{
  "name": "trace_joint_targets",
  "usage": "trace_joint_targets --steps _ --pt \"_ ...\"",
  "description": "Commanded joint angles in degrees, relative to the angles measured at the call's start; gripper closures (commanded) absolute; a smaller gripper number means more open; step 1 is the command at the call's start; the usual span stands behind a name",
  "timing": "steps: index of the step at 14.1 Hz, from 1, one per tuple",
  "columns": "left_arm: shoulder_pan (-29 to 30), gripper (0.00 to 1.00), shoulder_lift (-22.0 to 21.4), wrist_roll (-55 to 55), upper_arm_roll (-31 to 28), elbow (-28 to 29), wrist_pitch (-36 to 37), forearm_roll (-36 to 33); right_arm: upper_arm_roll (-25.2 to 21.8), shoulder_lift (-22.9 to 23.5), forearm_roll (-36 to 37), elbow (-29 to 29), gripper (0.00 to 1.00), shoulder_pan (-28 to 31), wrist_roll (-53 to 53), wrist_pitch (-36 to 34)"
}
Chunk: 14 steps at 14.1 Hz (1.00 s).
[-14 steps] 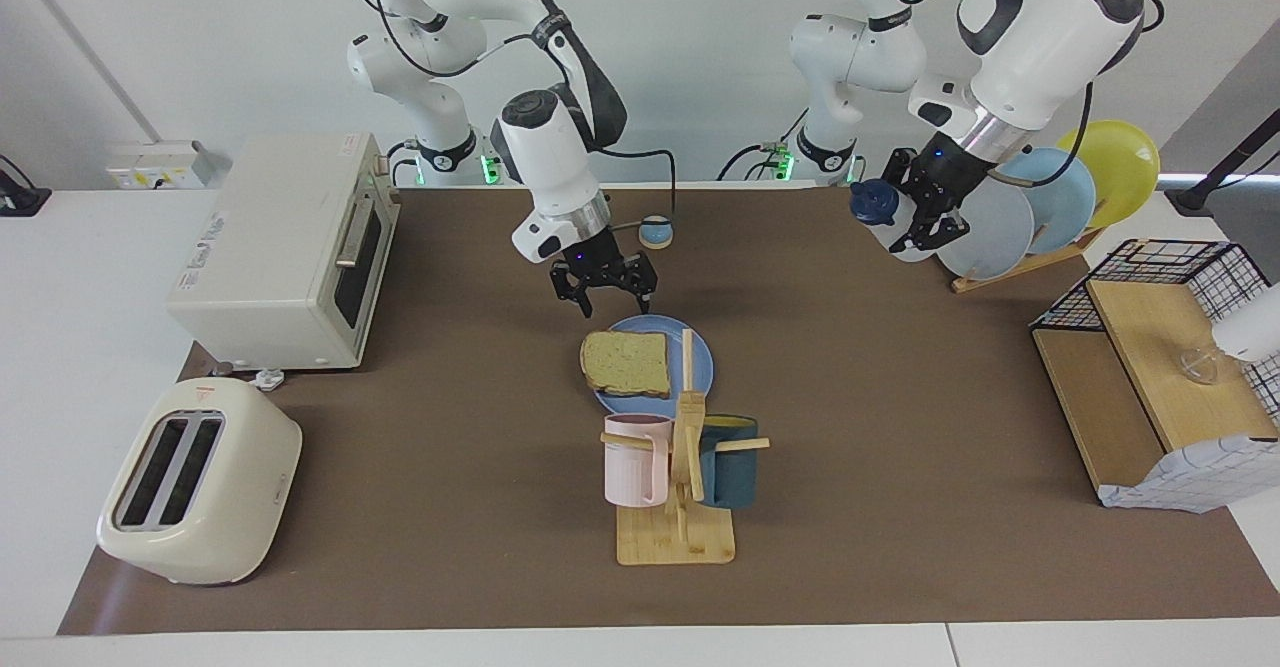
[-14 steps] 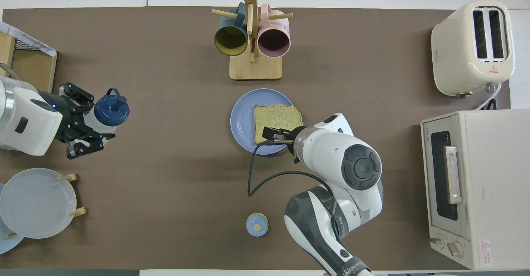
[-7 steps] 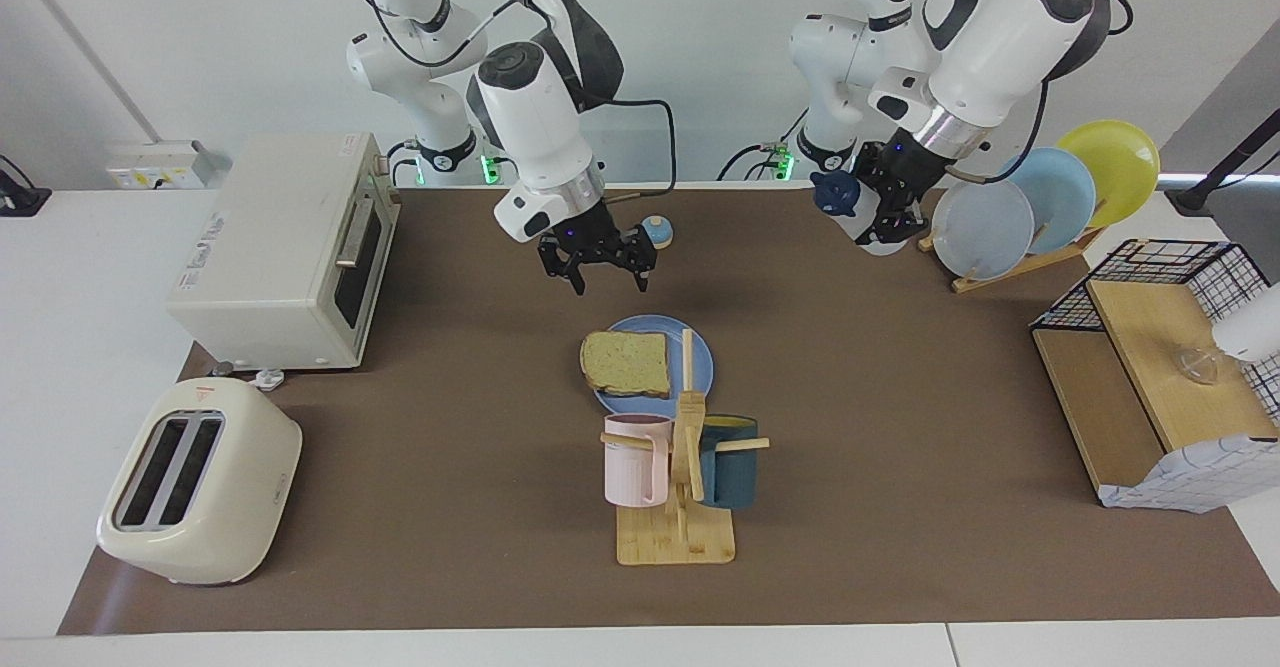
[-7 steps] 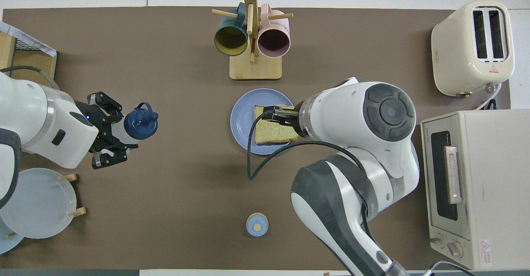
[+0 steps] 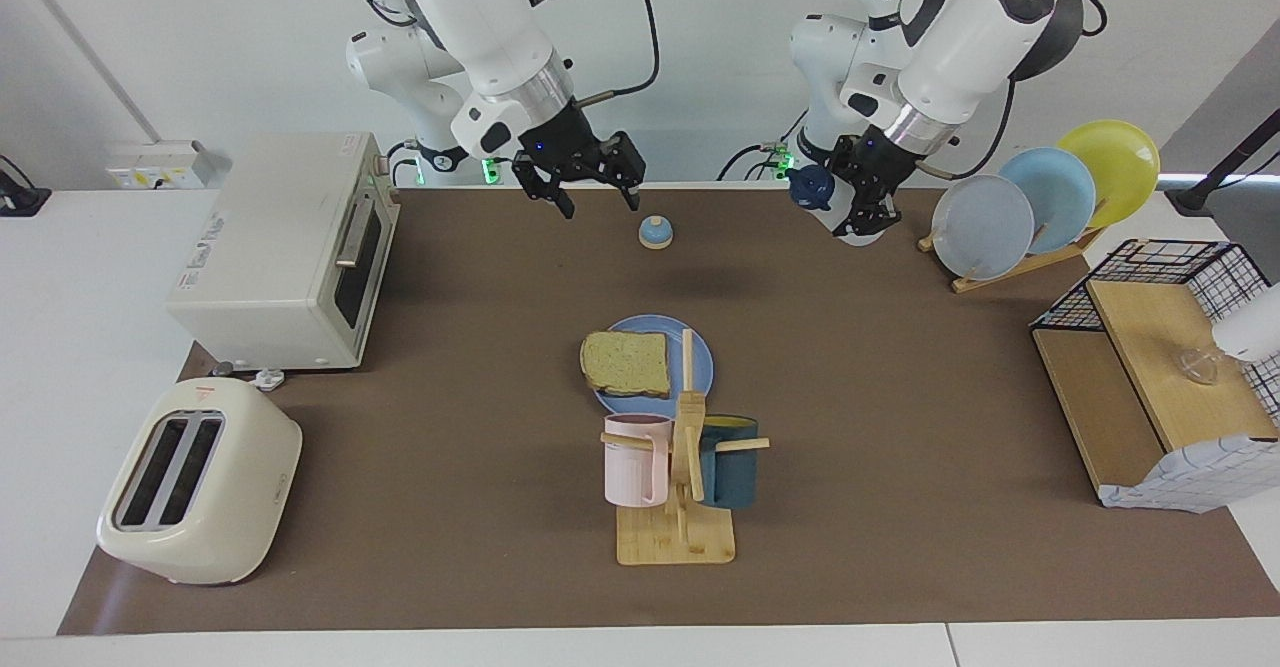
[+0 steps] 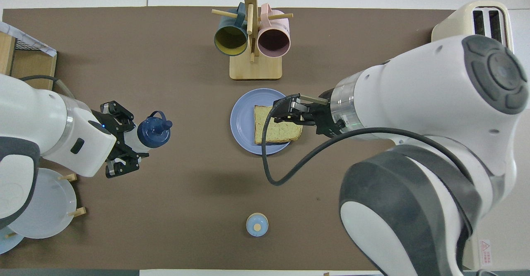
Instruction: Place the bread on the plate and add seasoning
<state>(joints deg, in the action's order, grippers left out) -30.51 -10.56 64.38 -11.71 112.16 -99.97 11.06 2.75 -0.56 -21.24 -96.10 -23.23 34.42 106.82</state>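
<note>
Bread [image 5: 625, 363] sits flat on the plate [image 5: 699, 347], so we're on seasoning: our left gripper [image 5: 858, 209] clamps the bottle [image 5: 822, 190] up by the rack [image 5: 1010, 247]; right gripper [image 5: 590, 179], jaws spread, empty, hangs high above the bread.

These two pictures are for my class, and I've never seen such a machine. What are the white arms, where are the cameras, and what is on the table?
They are two robot arms with two-finger grippers. One camera faces them across the table; the other looks down from above their end. The bread lies on the blue plate. The left gripper holds the seasoning in the air. The right gripper, open and empty, is raised above the bread. A mug rack, toaster, oven and plate rack stand around.
</note>
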Motion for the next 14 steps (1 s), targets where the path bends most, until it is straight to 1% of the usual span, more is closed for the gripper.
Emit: trace_joint_targets --steps 1,2,3,4,5,6,8,10,11,12,14 --pt "-1.5 1.0 -3.0 -3.0 0.4 3.2 -0.5 0.9 0.8 -0.9 -6.8 2.2 0.13 -0.7 1.8 0.2" --pt "-1.8 1.0 -3.1 -3.1 0.6 3.7 -1.0 0.9 0.9 -0.7 -8.7 3.3 0.22 -0.8 2.7 0.2" --pt "-1.8 1.0 -3.3 -3.1 0.6 4.0 -1.7 0.9 1.0 -0.6 -8.8 3.4 0.26 -2.4 3.4 1.7" --pt "-2.1 1.0 -3.6 -3.1 0.7 4.6 -2.4 1.0 1.0 -0.6 -8.4 2.7 0.27 -5.3 3.9 6.9" --pt "-2.2 1.0 -3.9 -3.0 0.7 4.9 -2.6 1.0 1.0 -0.7 -8.3 1.7 0.32 -6.7 4.9 10.2" --pt "-2.3 1.0 -3.9 -3.0 0.7 5.0 -2.6 1.1 1.0 -1.0 -8.2 0.5 0.33 -7.3 5.6 12.3" --pt "-2.4 1.0 -4.0 -3.0 0.7 5.4 -2.8 2.6 1.0 -0.9 -8.2 0.6 0.33 -7.6 5.7 14.2" --pt "-2.5 1.0 -4.3 -2.9 0.7 5.7 -3.0 2.7 1.0 0.0 -7.9 0.6 0.33 -10.9 5.9 17.4" --pt "-2.5 1.0 -4.4 -2.9 0.7 5.9 -3.2 2.8 1.0 0.5 -6.8 0.4 0.35 -11.5 5.9 18.6" --pt "-2.5 1.0 -4.4 -2.9 0.7 6.1 -3.3 2.9 1.0 0.8 -6.1 0.4 0.44 -11.7 5.9 19.0" --pt "-2.5 1.0 -4.4 -2.9 0.7 6.1 -3.3 3.2 1.0 1.6 -6.0 0.4 0.48 -12.8 6.0 20.6"
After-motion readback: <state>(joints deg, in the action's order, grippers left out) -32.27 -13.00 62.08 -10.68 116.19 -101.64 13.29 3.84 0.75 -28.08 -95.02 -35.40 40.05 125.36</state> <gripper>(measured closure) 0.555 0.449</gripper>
